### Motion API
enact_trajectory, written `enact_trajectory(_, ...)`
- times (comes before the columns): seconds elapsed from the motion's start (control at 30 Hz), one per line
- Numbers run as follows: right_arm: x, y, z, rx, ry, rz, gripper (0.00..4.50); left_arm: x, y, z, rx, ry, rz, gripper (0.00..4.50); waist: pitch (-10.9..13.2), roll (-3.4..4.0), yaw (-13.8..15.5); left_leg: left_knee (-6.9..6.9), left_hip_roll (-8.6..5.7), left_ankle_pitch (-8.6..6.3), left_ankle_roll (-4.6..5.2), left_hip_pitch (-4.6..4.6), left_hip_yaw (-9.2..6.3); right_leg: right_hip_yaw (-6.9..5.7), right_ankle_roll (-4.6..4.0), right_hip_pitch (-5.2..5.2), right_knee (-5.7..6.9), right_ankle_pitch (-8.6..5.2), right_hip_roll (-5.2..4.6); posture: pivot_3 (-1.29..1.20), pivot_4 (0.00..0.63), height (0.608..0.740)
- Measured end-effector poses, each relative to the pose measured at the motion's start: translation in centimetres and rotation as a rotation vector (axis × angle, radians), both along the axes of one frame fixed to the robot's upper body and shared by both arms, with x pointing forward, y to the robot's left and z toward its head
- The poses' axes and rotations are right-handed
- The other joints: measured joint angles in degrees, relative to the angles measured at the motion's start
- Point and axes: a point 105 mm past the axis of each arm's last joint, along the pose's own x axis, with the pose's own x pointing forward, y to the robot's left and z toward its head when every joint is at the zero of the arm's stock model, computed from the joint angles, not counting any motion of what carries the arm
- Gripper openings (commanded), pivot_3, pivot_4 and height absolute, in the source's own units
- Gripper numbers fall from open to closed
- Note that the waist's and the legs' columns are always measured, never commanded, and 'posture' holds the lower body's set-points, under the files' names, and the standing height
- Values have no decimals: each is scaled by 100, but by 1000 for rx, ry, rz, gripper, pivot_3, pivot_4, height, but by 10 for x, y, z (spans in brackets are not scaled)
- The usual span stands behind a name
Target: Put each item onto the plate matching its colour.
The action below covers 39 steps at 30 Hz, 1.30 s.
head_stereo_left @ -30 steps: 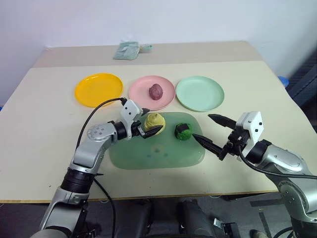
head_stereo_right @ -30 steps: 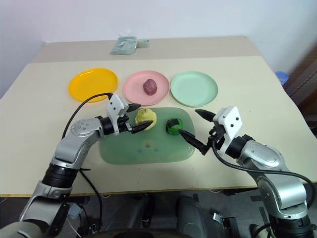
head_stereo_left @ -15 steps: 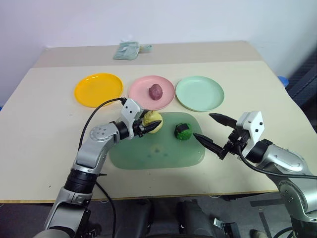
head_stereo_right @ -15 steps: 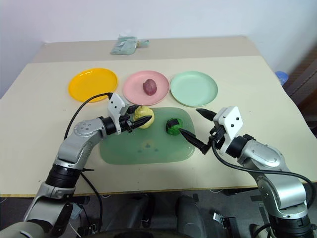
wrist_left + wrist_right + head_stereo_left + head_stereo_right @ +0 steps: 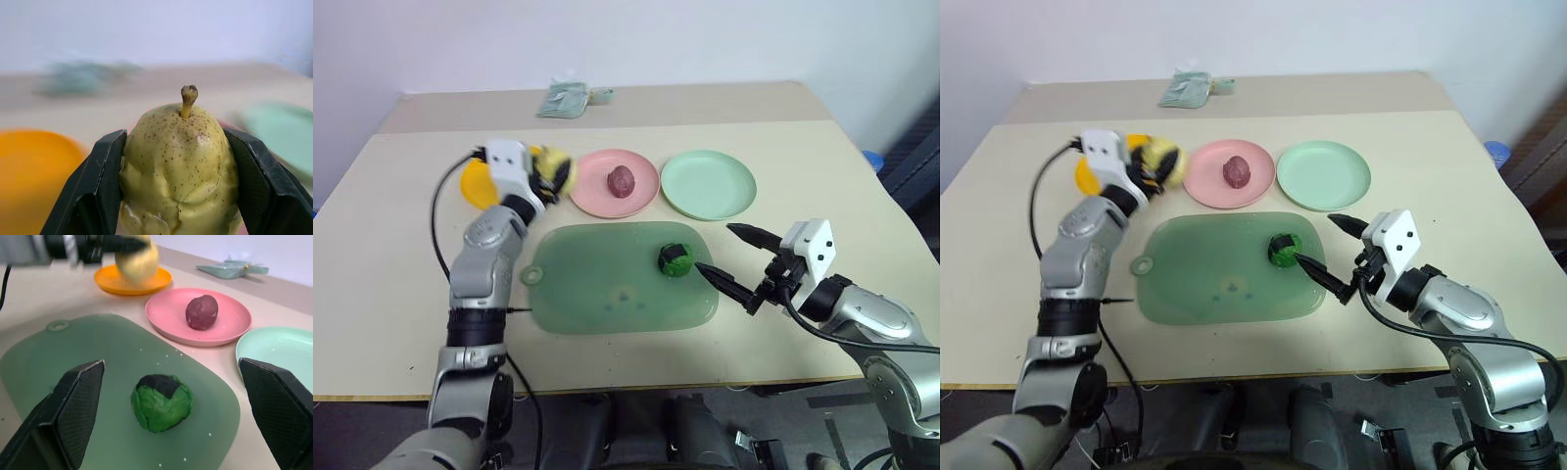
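My left gripper [image 5: 548, 176] is shut on the pale yellow item [image 5: 177, 161] and holds it in the air at the near right rim of the orange-yellow plate [image 5: 473, 186], which my arm partly hides. On the pink plate [image 5: 646, 191] lies the maroon ball [image 5: 621, 179]. The mint green plate [image 5: 708, 184] holds nothing. The green ball with a black patch [image 5: 161, 401] rests on the translucent green board [image 5: 607, 294]. Just right of that ball, my right gripper [image 5: 713, 247] stands open, apart from it.
A folded teal packet [image 5: 570, 100] lies at the table's far edge. The board's handle hole [image 5: 532, 275] points left. My left arm's black cable [image 5: 437, 230] loops over the table's left part. A blue object [image 5: 873, 159] sits beyond the right edge.
My left gripper shut on the yellow item on the board, then lifted it and swung it back and left toward the orange-yellow plate. The right arm has stayed still.
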Motion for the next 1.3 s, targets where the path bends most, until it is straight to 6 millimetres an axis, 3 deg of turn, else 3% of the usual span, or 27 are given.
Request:
enact_trajectory(0.07,3,-1,0,-2,-1,-5,4500,11,16,-1,-3,17,131,2442,-2,-2,14,2,0,0,0,0,0,-1,0,1,1,0,0,0,150,740)
enact_trajectory(0.17,5,2,2,-3,-8,5,4500,24,35,-21,-1,98,280,2442,-2,-4,11,3,-1,0,0,0,0,-1,0,0,3,0,0,0,150,740)
enact_trajectory(0.27,8,1,1,-7,-10,2,4500,30,44,-40,1,154,352,2442,-2,-8,9,3,-1,0,0,-1,0,-1,1,-1,3,0,0,0,150,740)
enact_trajectory(0.37,9,0,0,-12,-11,0,4500,34,48,-45,3,158,397,2442,-2,-10,5,3,-1,0,0,-1,0,-1,1,-1,4,0,0,0,150,740)
enact_trajectory(0.5,11,3,2,-16,-23,12,4500,36,49,-45,-1,131,406,4303,-2,-10,-10,2,-1,0,0,-1,0,-1,1,-2,5,0,0,0,150,740)
enact_trajectory(0.7,14,5,3,-13,-28,18,4500,31,46,-35,-26,67,344,4415,-3,-11,-18,2,-1,0,0,-1,1,0,1,-4,7,0,-1,0,150,740)
enact_trajectory(0.93,27,17,-9,-7,12,20,4500,-11,29,-18,5,-90,24,4415,-6,-8,-41,1,0,1,-1,0,2,2,0,-9,12,0,0,0,150,740)
enact_trajectory(1.13,41,30,-35,-19,97,21,4500,-89,-15,-27,141,-88,-592,4415,-12,-1,-33,-1,1,1,-1,0,3,4,-2,-8,12,-1,0,0,150,740)
enact_trajectory(1.3,45,35,-48,-27,146,37,4500,-132,-22,-37,237,-7,-900,4415,-13,3,-15,-3,1,-1,0,7,3,4,-3,-1,8,-1,0,0,150,740)
